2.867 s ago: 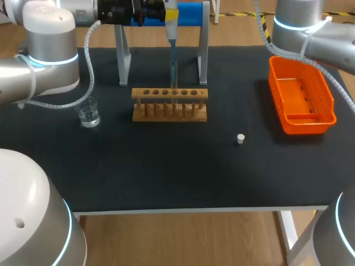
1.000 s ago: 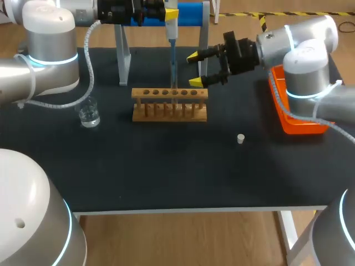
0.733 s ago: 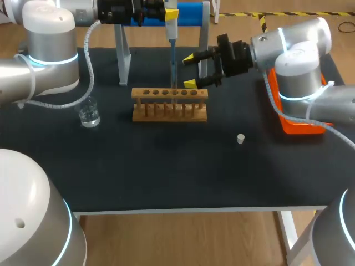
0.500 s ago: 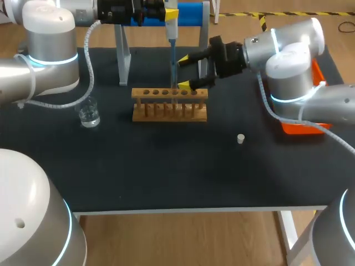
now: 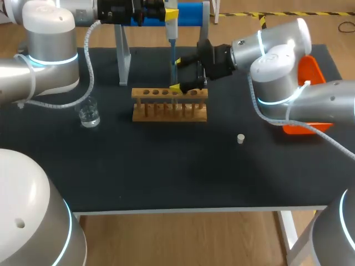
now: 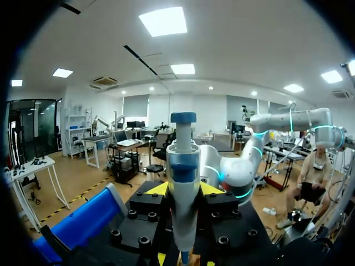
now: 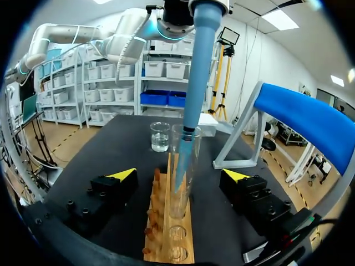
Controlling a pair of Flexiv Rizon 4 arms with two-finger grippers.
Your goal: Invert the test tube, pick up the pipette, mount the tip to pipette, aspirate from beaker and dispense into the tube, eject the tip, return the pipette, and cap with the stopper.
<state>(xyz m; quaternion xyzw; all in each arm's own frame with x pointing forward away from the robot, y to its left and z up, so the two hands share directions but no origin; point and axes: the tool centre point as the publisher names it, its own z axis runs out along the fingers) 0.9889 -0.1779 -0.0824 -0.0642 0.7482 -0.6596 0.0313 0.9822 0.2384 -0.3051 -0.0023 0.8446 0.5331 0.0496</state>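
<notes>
Swung in from the right, right tool [image 5: 176, 75] now straddles the racked test tube [image 7: 188, 185], fingers apart — left tool [image 6: 184, 189] clamps the pipette [image 5: 172, 30].

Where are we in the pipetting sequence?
Done: tube upright in the rack, tip mounted on the pipette. In hand: left gripper holds the pipette with its tip inside the tube; right gripper open, straddling the tube. Left: eject tip, return pipette, cap with the stopper lying on the table.

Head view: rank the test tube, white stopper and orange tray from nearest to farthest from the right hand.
1. Test tube, between the right hand's fingers.
2. White stopper, toward the front, to its right.
3. Orange tray, far right, partly behind the arm.
</notes>
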